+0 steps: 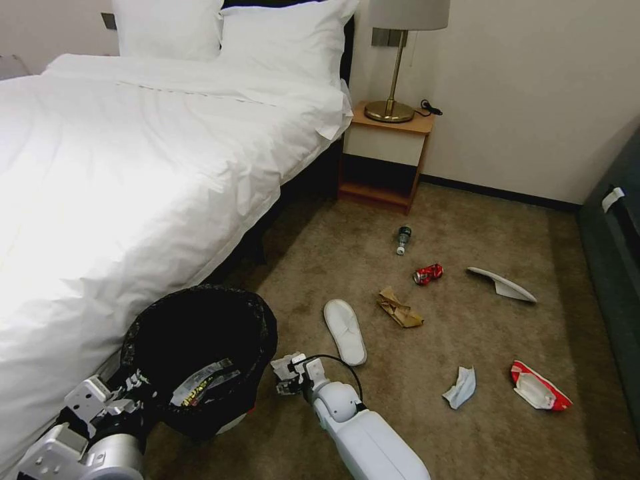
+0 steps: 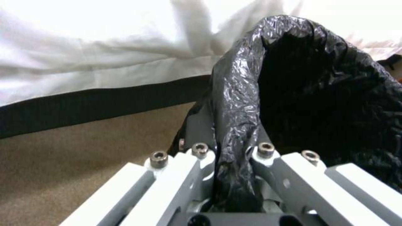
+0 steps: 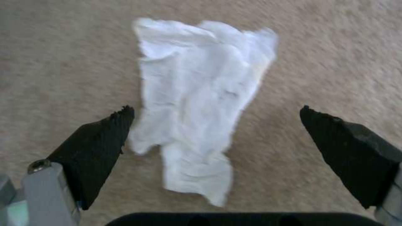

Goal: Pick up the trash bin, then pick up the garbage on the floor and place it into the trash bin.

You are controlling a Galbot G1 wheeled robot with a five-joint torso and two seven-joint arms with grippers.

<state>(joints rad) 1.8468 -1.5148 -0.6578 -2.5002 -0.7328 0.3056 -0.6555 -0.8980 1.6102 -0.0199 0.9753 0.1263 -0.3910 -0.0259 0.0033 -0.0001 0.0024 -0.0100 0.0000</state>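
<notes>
- On our far left is the bed point(image 1: 133, 153) with its white cover, and the trash bin point(image 1: 200, 347) sits right beside it, held up by us.
- Our left gripper point(image 2: 234, 175) is clamped tight on the bin's rim, and the black bag point(image 2: 318, 94) is pinched between its jaws.
- There is already something shiny, like a wrapper point(image 1: 200, 383), lying inside the bin.
- Just to the right of the bin, our right gripper point(image 1: 288, 377) is low over the carpet point(image 1: 467, 333). Its jaws are spread wide apart and hold nothing.
- In the right wrist view, a crumpled white tissue point(image 3: 197, 103) lies flat on the carpet between the two black fingertips point(image 3: 100, 147).
- We think the bin part is done, and now we are on the step of picking up litter, with this tissue first.
- The next move needs the gripper to go down until the tips touch the carpet on both sides of the tissue, then squeeze. The tissue is thin and soft, so we must pinch low or we will miss it.
- More to the right we see a white slipper point(image 1: 345, 331), a brown paper bag point(image 1: 399, 309), a green bottle point(image 1: 403, 239), a red can point(image 1: 428, 274), another slipper point(image 1: 503, 285), one more tissue point(image 1: 461, 387) and a red and white wrapper point(image 1: 539, 388). All still wait on the floor.
</notes>
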